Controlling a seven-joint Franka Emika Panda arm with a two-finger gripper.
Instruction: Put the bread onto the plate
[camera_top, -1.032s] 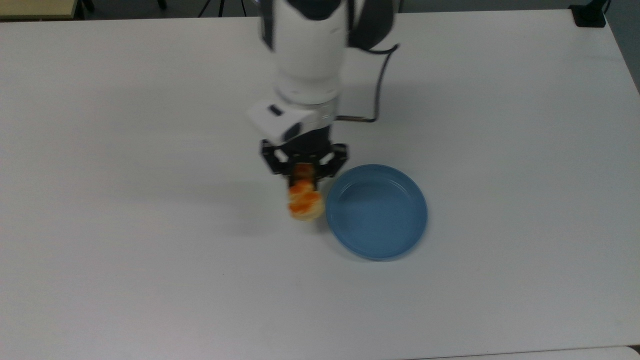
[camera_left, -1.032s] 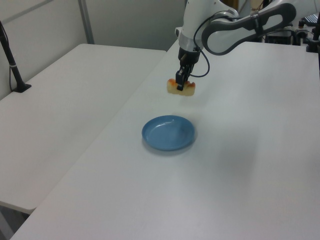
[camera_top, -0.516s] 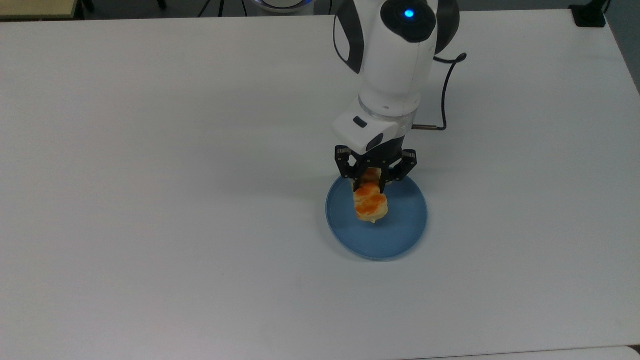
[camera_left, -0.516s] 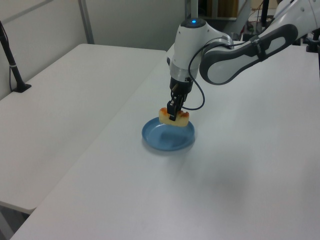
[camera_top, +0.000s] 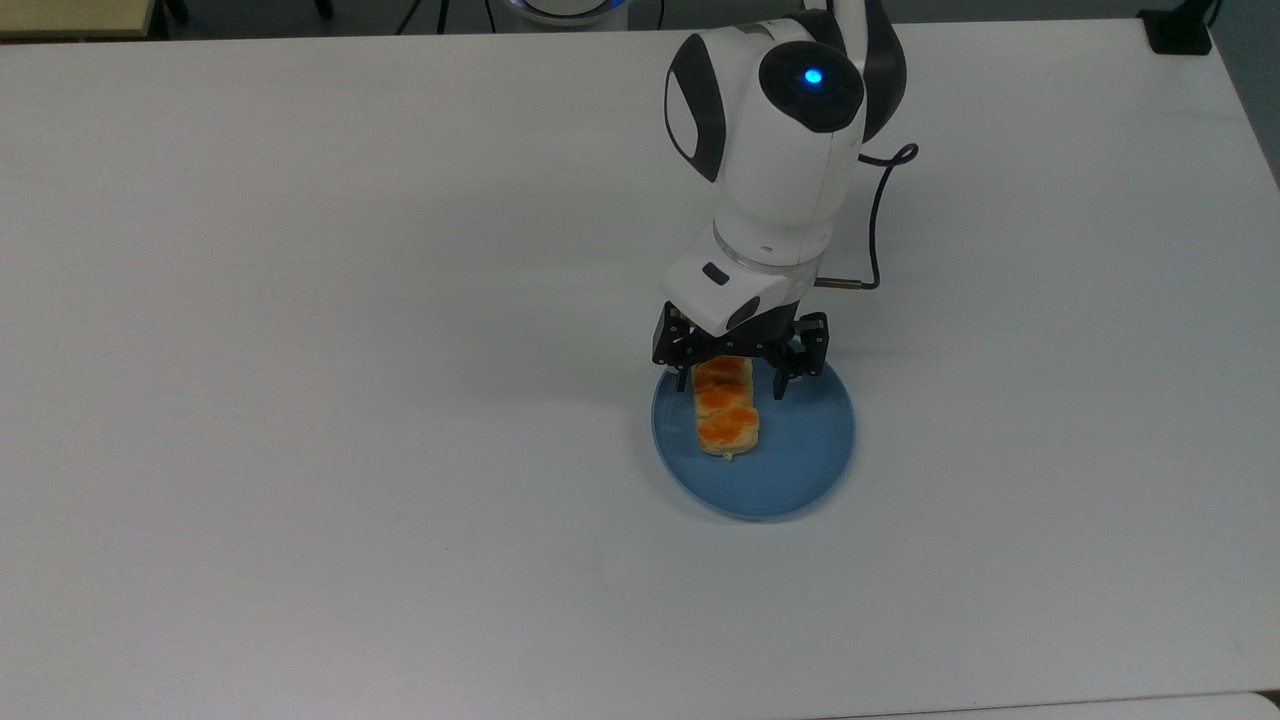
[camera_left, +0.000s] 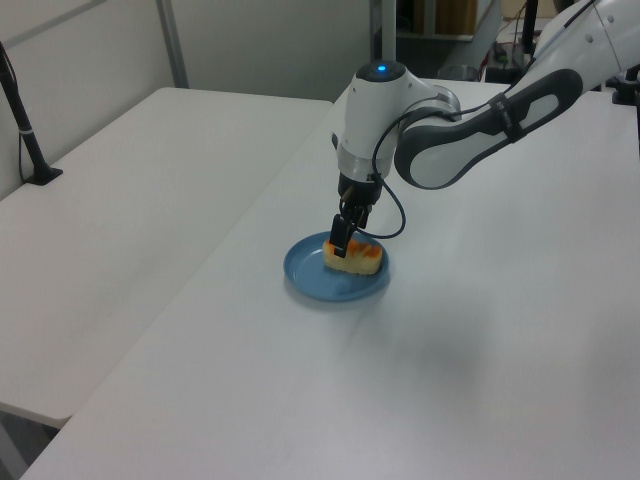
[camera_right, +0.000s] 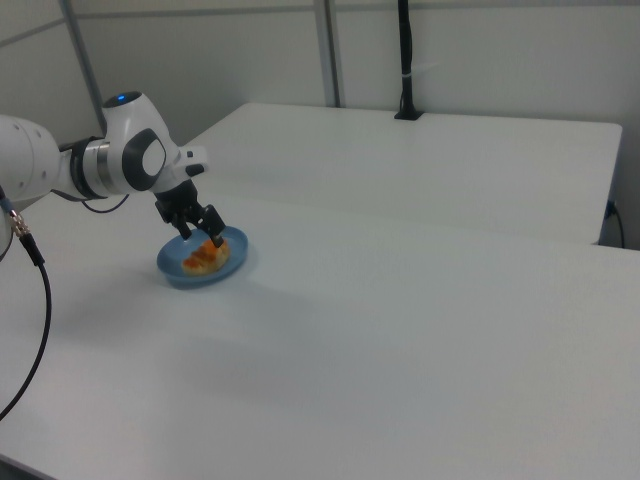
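bread (camera_top: 726, 416) now lies released on plate (camera_top: 815, 470); gripper (camera_top: 735, 378) fingers have spread apart.

In the left view, the bread (camera_left: 353, 258) is seen lying on the plate (camera_left: 308, 281), which rests on the white surface (camera_left: 480, 330). The tool (camera_left: 343, 236) is held directly above the bread's end, its black fingers reaching down to it; the plate is spread beneath the tool.
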